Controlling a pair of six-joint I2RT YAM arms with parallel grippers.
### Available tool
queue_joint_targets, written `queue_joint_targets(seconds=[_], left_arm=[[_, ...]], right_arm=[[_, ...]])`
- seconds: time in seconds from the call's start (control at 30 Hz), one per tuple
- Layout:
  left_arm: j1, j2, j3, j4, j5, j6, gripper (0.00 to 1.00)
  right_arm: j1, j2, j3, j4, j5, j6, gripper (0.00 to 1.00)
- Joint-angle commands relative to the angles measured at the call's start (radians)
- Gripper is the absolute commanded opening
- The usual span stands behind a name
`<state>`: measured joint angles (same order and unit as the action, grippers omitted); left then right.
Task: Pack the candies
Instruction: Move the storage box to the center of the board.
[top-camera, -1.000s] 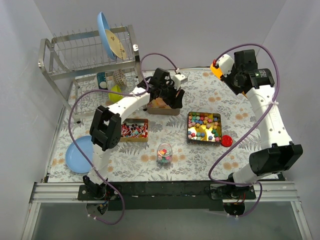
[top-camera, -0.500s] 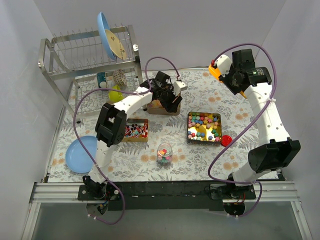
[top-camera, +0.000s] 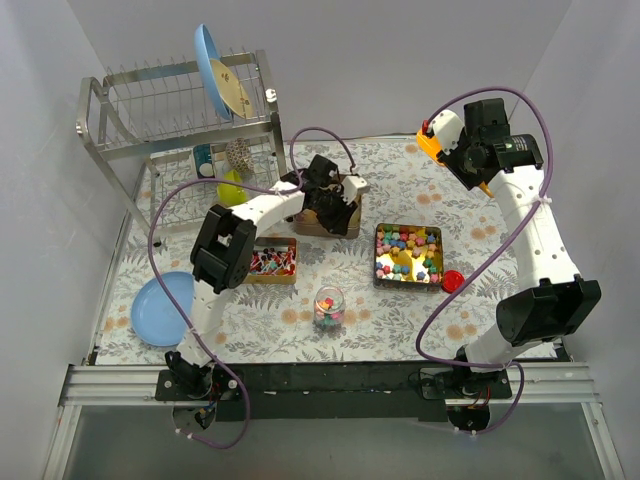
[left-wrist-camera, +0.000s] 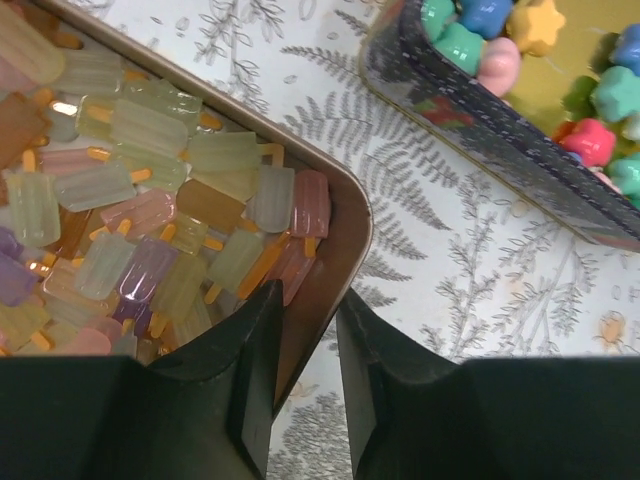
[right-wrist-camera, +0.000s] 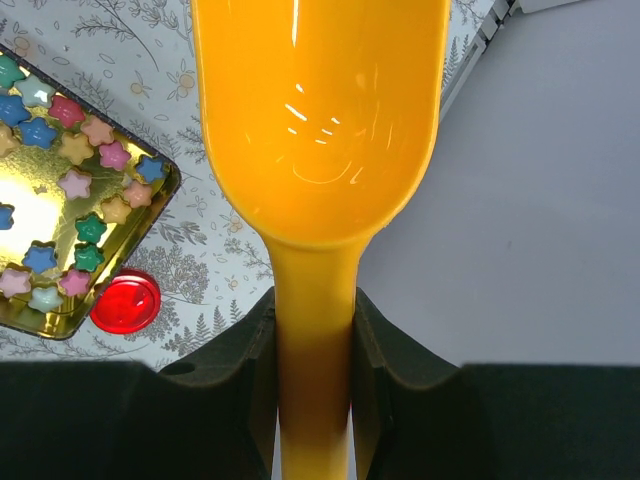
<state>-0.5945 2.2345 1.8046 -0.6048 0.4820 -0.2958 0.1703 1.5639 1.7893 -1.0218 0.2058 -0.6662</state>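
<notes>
Spreading wide under everything was the flowered desk (top-camera: 400, 175), with a wire dish rack (top-camera: 150, 130) at its far left corner and a blue plate (top-camera: 160, 308) lying near the left edge.

The right hand (right-wrist-camera: 313, 300) hung high at the far right, clenched on the handle of an orange scoop (right-wrist-camera: 320, 120) whose bowl looked bare. The left hand (left-wrist-camera: 305, 300) was low at the far tin (left-wrist-camera: 355, 215) in the middle of the desk. It straddled the tin's corner wall, one finger inside among the sweets and the other outside on the cloth.

That tin held the pale flat candies (left-wrist-camera: 150, 190). A right tin (top-camera: 408, 286) just beside it, nearer, carried the multicoloured candies (top-camera: 405, 250). A left tin (top-camera: 270, 282) held the wrapped candies (top-camera: 268, 262). Between and nearer stood a small glass jar (top-camera: 328, 305) with coloured sweets in it, and a red lid (top-camera: 453, 281) lay just right of the right tin.
</notes>
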Motion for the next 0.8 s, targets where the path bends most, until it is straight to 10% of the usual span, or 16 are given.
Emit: queue_joint_targets(seconds=[0.0, 0.5, 0.77], left_arm=[[-0.040, -0.121, -0.066, -0.020, 0.063, -0.063, 0.24], [-0.197, -0.289, -0.339, 0.066, 0.032, -0.244, 0.17], [-0.223, -0.329, -0.328, 0.085, -0.052, -0.282, 0.39]], right_arm=[[-0.005, -0.024, 0.024, 0.011, -0.009, -0.006, 0.01], [-0.005, 0.001, 0.062, -0.003, -0.034, -0.006, 0.01], [-0.003, -0.011, 0.048, -0.017, -0.058, -0.018, 0.01]])
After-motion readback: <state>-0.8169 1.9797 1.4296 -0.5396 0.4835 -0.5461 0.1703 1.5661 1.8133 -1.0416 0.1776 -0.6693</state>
